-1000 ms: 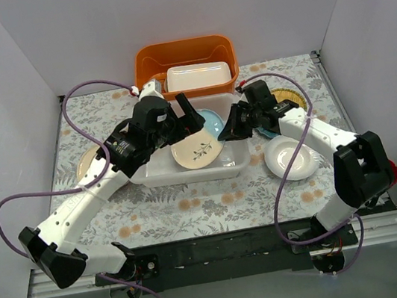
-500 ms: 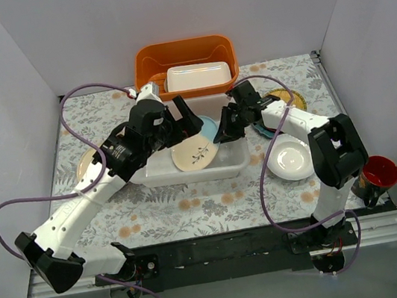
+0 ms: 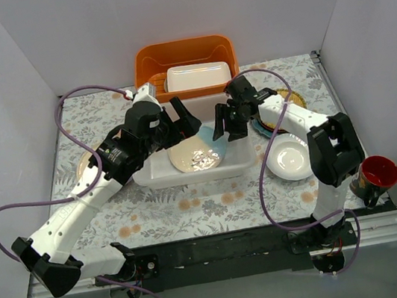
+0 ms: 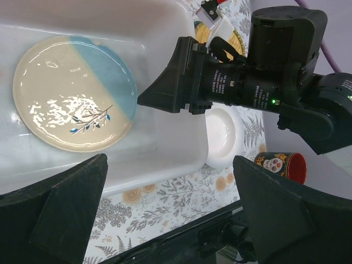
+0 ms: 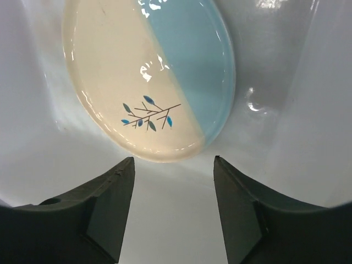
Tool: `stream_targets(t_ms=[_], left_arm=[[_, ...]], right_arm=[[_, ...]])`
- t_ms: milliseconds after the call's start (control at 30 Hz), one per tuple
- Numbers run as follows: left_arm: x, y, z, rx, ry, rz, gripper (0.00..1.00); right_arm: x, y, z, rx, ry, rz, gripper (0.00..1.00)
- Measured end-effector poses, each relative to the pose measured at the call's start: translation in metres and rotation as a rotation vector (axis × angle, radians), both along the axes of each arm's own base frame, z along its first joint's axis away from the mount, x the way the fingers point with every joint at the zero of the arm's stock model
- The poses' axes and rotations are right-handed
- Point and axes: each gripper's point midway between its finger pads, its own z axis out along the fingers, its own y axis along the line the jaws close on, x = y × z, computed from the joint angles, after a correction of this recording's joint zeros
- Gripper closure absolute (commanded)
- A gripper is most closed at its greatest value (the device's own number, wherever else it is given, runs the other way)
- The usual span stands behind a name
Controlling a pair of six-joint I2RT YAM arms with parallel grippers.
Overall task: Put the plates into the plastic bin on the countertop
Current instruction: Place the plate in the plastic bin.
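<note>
A cream plate with a light blue part and a twig drawing (image 3: 195,155) (image 4: 71,102) (image 5: 148,77) lies in the white plastic bin (image 3: 188,178) (image 4: 181,157) (image 5: 176,220). My right gripper (image 3: 227,129) (image 5: 174,159) hangs open just above the plate's right edge, with nothing between its fingers. My left gripper (image 3: 179,122) (image 4: 170,165) is wide open over the bin's back left, empty. A white plate (image 3: 291,158) (image 4: 223,135) sits on the countertop (image 3: 193,210) right of the bin. A yellow woven plate (image 3: 290,97) and a teal one (image 3: 262,131) lie partly hidden behind the right arm. A cream speckled plate (image 3: 86,164) lies at the left.
An orange tub (image 3: 183,54) holding a small white box (image 3: 198,76) stands behind the bin. A red-brown skull mug (image 3: 376,172) (image 4: 278,165) stands at the front right near the right arm's base. White walls close in both sides.
My right gripper has opened and let go of the cream and blue plate, which went from leaning to lying flat in the bin. The left arm shifted slightly.
</note>
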Motion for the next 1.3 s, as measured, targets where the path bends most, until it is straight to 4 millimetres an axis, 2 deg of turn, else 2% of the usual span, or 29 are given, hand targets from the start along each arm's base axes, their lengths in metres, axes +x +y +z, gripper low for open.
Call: stream_targets(t_ms=[300,467,567,700,933,1067,1167,1300], left_arm=[[0.001,0.0,-0.004,0.003,0.004,0.001,0.02],[0.0,0.001,-0.008,0.009,0.012,0.003,0.02],[0.001,0.002,-0.008,0.009,0.012,0.005,0.02],[0.001,0.002,-0.008,0.009,0.012,0.007,0.02],[-0.002,-0.001,-0.007,-0.004,0.022,-0.015,0.02],[-0.006,-0.006,-0.007,-0.023,0.036,-0.043,0.02],[-0.01,-0.011,-0.009,-0.039,0.049,-0.068,0.02],[-0.021,-0.021,-0.027,-0.044,0.089,-0.1,0.02]], right_arm=[[0.005,-0.026,-0.007,-0.078,-0.01,0.0,0.31],[-0.003,-0.04,-0.022,-0.104,0.02,0.01,0.31],[-0.006,-0.042,-0.02,-0.092,0.013,0.023,0.3],[-0.004,-0.035,0.008,-0.032,-0.063,0.047,0.28],[-0.001,-0.023,0.096,0.108,-0.277,0.077,0.24],[-0.007,-0.028,0.132,0.145,-0.359,0.072,0.22],[-0.013,-0.037,0.145,0.161,-0.396,0.051,0.22],[-0.029,-0.054,0.132,0.157,-0.374,0.014,0.21]])
